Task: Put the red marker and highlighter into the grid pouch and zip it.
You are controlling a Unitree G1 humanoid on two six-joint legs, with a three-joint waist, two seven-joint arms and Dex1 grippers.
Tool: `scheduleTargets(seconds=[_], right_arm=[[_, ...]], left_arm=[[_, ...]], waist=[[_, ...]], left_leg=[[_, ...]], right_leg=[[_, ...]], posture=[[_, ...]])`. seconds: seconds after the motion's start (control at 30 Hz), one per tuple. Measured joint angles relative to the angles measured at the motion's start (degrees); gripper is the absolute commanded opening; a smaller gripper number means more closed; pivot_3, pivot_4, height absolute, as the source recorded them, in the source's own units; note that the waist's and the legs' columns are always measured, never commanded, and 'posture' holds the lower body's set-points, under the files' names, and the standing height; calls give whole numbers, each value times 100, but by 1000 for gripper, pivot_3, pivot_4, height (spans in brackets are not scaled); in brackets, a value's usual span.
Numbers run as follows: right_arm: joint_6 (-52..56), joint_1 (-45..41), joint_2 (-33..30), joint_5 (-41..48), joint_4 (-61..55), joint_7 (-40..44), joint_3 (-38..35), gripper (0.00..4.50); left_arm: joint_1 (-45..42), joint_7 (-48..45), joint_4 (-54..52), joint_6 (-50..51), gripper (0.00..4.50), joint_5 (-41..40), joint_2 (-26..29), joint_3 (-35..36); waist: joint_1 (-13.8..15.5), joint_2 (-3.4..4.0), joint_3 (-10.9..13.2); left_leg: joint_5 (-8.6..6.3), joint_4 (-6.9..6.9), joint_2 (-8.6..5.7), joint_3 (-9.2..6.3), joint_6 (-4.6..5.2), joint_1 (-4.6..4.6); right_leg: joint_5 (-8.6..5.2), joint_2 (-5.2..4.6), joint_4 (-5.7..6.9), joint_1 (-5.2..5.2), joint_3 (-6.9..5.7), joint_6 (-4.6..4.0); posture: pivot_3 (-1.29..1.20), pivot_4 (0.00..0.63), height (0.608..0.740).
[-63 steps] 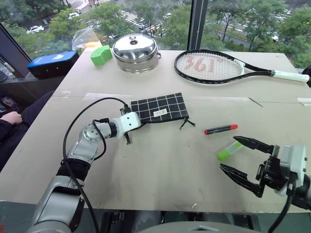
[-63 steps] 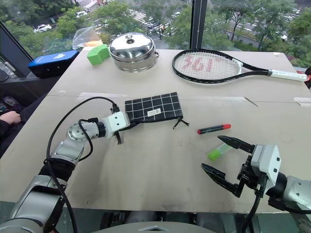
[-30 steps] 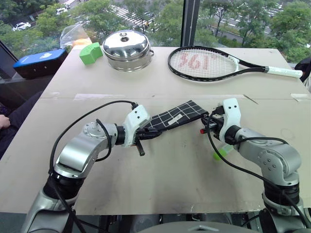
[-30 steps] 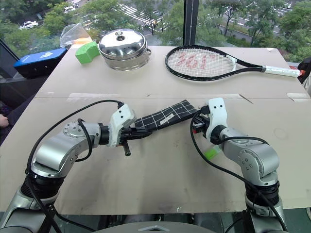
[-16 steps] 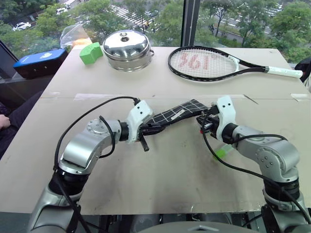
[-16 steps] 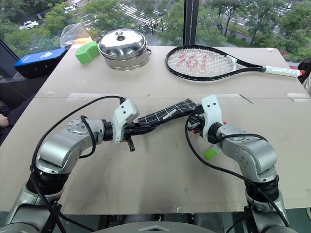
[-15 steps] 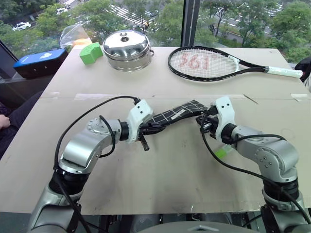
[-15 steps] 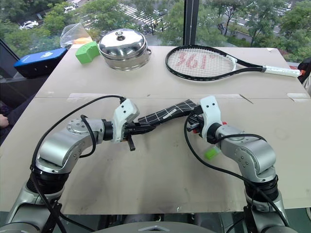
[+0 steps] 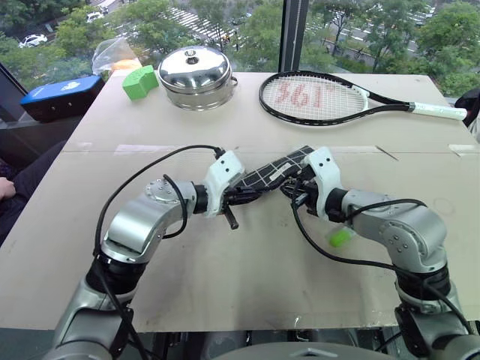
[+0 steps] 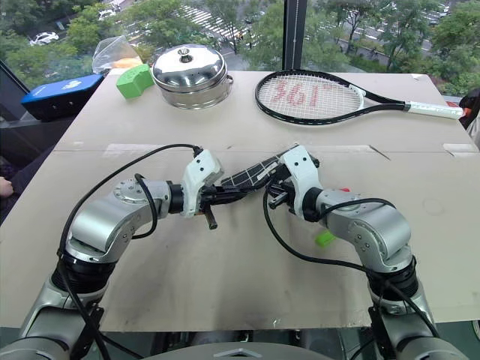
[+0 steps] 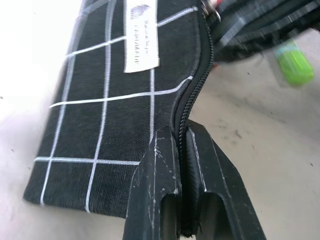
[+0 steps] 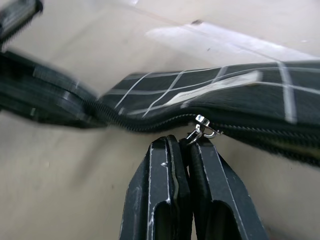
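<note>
Red "361°" is printed across the strings of the black-framed tennis racket (image 9: 330, 99), just beside the round steel lidded pot (image 9: 196, 76). The print on the black grid-patterned fabric pouch's small white label (image 11: 141, 34) is too blurred to read.

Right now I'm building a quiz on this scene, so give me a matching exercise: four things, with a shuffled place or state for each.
1 grid pouch
2 highlighter
3 left end effector
4 tennis racket

A lying loose on the table
B at the table's far side
C held by one end and the zipper pull
D shut on a zipper edge

Pairs: 1-C, 2-A, 3-D, 4-B
</note>
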Motion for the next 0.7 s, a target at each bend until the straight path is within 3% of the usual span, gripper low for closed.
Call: scheduleTargets(seconds=[0.27,0.63,0.7], right_arm=[[-110,-396,-259,-147,438,674,635,142],[-713,-729,39,-709,1391,1040,1025,142],[-759,-634,-30,-710,1381,1134,958,860]], left_arm=[[-114,216,148,8,0,34,-199,-36],[12,234,152,-282,0,266,-218,-244],[69,184,152,-372,0,240,-231,-239]], waist=[[-2,-1,0],[4,-1,0],[3,-3,-1]], left_leg=[[0,1,1,2,-1,-1],[1,1,1,4,-1,-3],[1,1,0,3,-2,-3]], right_leg=[[1,3,0,0,1,-1],[1,0,-2,-1,0,-1],[1,-1,-3,0,0,-1]], posture=[[0,150,740],[0,150,740],[0,150,740]])
